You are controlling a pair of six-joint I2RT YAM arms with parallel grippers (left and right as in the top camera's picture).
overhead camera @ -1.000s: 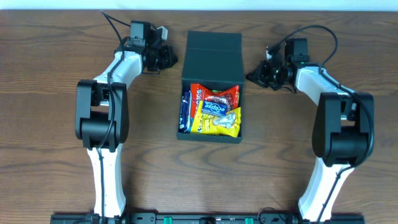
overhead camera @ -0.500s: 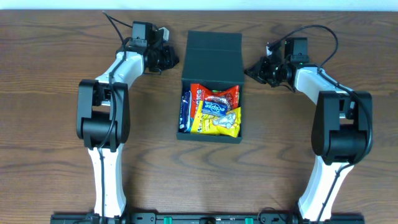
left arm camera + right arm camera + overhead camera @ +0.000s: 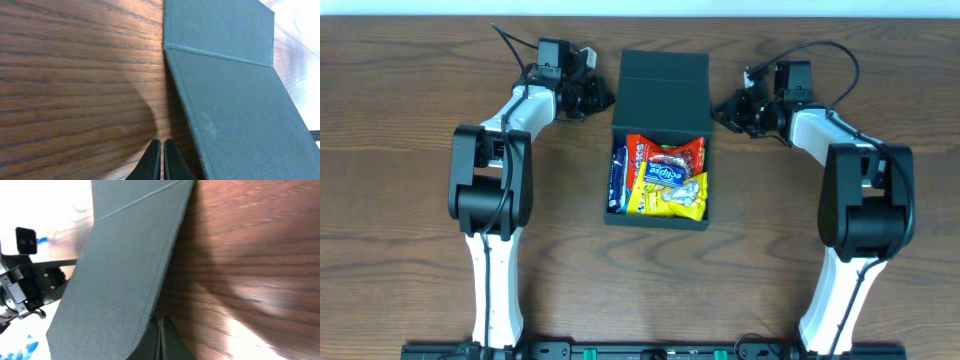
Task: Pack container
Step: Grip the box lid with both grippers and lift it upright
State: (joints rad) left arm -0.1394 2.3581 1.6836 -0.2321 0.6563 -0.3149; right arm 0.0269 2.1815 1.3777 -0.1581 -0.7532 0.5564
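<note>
The dark teal container point(image 3: 660, 216) sits at the table's middle, its flap lid point(image 3: 663, 88) open toward the far edge. Inside lie snack packets: a red one point(image 3: 665, 153), a yellow one point(image 3: 667, 192) and a blue one point(image 3: 619, 178). My left gripper point(image 3: 603, 98) is shut and empty, just left of the lid; in the left wrist view its tips point(image 3: 161, 150) sit by the lid's edge point(image 3: 225, 100). My right gripper point(image 3: 720, 110) is shut and empty, just right of the lid; its tips point(image 3: 160, 330) are close under the lid's edge point(image 3: 125, 265).
Both arms stretch from the near edge up along the box's two sides. Brown wood table point(image 3: 400, 200) surrounds the box. The far table edge runs just behind the lid.
Both grippers have moved inward toward the lid's sides, the left one to the right and the right one to the left. The box and packets have not moved.
</note>
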